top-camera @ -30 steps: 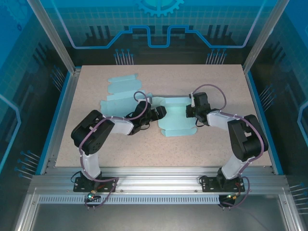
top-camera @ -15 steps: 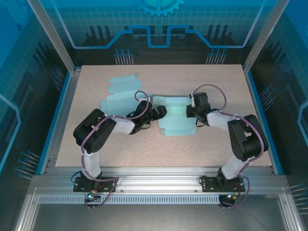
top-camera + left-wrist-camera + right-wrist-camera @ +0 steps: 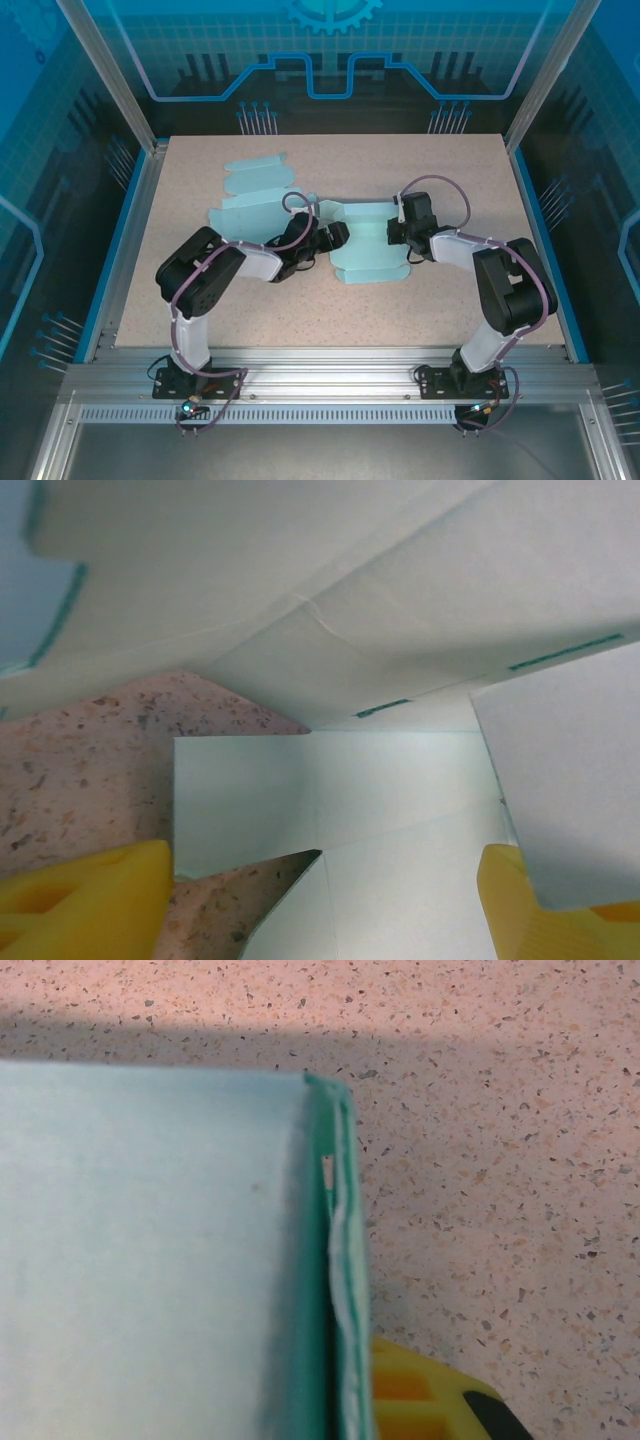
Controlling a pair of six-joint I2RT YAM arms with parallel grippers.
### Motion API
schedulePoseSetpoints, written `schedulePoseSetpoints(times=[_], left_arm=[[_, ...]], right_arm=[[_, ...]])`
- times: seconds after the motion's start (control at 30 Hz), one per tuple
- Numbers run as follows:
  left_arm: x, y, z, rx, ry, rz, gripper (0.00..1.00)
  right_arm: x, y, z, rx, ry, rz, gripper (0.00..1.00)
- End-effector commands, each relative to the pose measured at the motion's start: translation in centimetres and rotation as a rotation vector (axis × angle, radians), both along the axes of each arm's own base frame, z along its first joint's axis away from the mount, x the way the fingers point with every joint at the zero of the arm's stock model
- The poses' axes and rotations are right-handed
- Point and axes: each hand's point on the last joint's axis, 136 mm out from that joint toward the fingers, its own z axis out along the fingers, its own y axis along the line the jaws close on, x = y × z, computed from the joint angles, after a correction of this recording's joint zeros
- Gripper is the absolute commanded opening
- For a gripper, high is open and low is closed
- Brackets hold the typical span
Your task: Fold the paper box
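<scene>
The paper box (image 3: 368,247) is a pale teal die-cut sheet, partly folded, lying mid-table with flat panels (image 3: 255,190) trailing to the back left. My left gripper (image 3: 336,237) is at the box's left side. In the left wrist view it (image 3: 320,905) is open, its yellow fingers (image 3: 85,900) straddling a pale flap (image 3: 300,790) low over the table, while a larger panel (image 3: 300,570) rises above. My right gripper (image 3: 394,232) is at the box's right side, shut on a doubled, upright paper edge (image 3: 342,1260). One yellow finger (image 3: 420,1405) shows beside that edge.
The speckled beige tabletop (image 3: 450,180) is ringed by a blue rim and aluminium frame posts (image 3: 110,90). Both arms reach inward from their bases at the near edge, with cables looping over the wrists (image 3: 440,185).
My left arm has crept slightly to the right, toward the box. The right arm and the box look unchanged.
</scene>
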Motion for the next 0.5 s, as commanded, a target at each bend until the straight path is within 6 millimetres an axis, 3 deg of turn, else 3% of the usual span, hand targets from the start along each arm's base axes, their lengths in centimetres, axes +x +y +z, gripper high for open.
schedulePoseSetpoints(times=[0.0,0.27,0.47], left_arm=[[0.1,-1.5,0.8,-0.035,-0.051,-0.056,0.77],[-0.1,-1.2,2.3,-0.028,-0.118,-0.062,0.66],[0.5,-2.1,2.8,-0.038,-0.137,-0.087,0.58]], right_arm=[[0.3,0.9,0.8,0.012,-0.025,0.024,0.0],[0.3,0.9,0.8,0.014,-0.027,0.026,0.0],[0.3,0.9,0.7,0.016,-0.024,0.029,0.0]])
